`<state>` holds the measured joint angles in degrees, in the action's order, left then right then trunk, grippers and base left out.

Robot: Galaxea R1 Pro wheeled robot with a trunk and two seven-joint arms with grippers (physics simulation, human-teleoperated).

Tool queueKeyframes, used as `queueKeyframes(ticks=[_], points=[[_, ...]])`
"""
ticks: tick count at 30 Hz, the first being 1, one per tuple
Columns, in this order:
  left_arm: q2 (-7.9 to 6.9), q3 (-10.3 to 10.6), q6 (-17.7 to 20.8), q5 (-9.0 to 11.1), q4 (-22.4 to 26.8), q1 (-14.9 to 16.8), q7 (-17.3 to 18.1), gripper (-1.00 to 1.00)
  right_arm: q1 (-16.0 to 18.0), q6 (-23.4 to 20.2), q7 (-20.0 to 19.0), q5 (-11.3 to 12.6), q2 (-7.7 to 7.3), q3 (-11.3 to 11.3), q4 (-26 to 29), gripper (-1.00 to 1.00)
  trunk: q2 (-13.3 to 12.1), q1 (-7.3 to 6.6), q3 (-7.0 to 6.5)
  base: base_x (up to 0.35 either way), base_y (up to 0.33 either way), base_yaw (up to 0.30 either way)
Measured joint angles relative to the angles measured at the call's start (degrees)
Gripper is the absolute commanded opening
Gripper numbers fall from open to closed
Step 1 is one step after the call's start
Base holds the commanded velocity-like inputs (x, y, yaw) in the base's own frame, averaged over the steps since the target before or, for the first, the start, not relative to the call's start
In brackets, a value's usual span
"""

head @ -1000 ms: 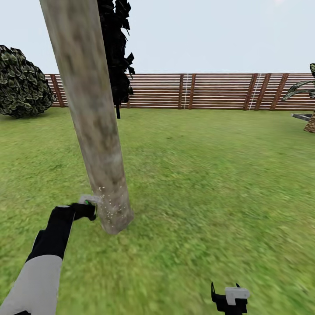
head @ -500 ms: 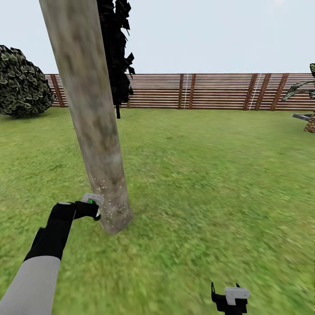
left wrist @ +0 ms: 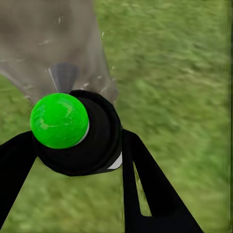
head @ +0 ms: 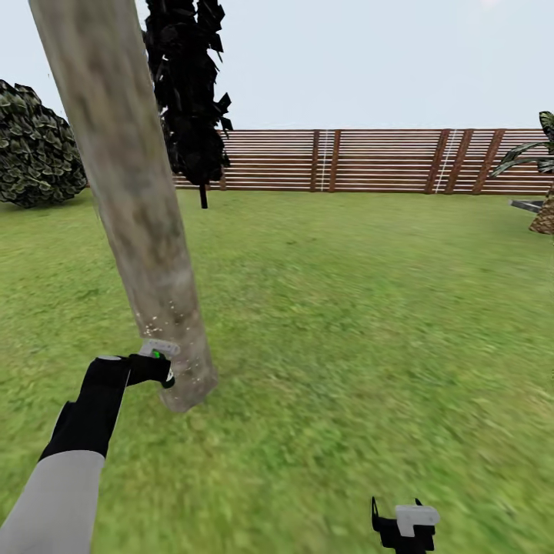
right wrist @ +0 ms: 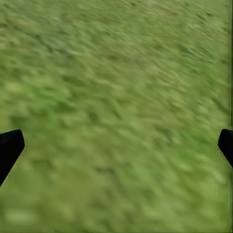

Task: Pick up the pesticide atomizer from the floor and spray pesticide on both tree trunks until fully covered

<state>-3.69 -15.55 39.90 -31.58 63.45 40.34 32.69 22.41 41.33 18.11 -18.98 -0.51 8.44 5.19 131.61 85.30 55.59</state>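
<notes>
A brown slatted fence (head: 369, 160) rings the lawn (head: 369, 308) beneath pale sky (head: 369, 61).

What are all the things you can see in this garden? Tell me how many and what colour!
Tree trunk: one, mottled grey-beige and brown, leaning, at the left close to the robot.
Pesticide: white specks low on that trunk.
Second tree: one, dark green-black foliage, farther back by the fence.
Bush: one, round, dark green, far left.
Fence: one, brown wooden slats, across the back.
Palm-like plant: one, green fronds, at the right edge.
Grass: green, all over the ground.
Pesticide atomizer: one, black with a bright green top, in the left gripper, pointed at the trunk.
Left gripper: black with a white pad, beside the trunk's base.
Right gripper: black with a white pad, open over grass.
</notes>
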Motion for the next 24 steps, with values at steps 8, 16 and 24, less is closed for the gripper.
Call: queueKeyframes(ticks=[8,16,24], points=[[-0.09,-2.9,-0.1,-0.1,-0.6,-0.1,-2.9,-1.0,0.0,0.0,0.0,0.0,-0.02,0.0,0.0,1.0,0.0,0.0,0.0,0.0,-0.275,0.134],[-0.09,-3.8,-0.2,0.0,-1.0,-0.1,-3.7,-1.0,0.0,0.0,0.0,0.0,0.01,0.0,0.0,1.0,0.0,0.0,0.0,0.0,-0.275,0.277],[0.0,-3.8,-0.2,0.1,-1.0,-0.1,-7.2,-1.0,0.0,0.0,0.0,0.0,0.0,0.0,0.0,1.0,0.0,0.0,0.0,0.0,-0.275,0.076]])
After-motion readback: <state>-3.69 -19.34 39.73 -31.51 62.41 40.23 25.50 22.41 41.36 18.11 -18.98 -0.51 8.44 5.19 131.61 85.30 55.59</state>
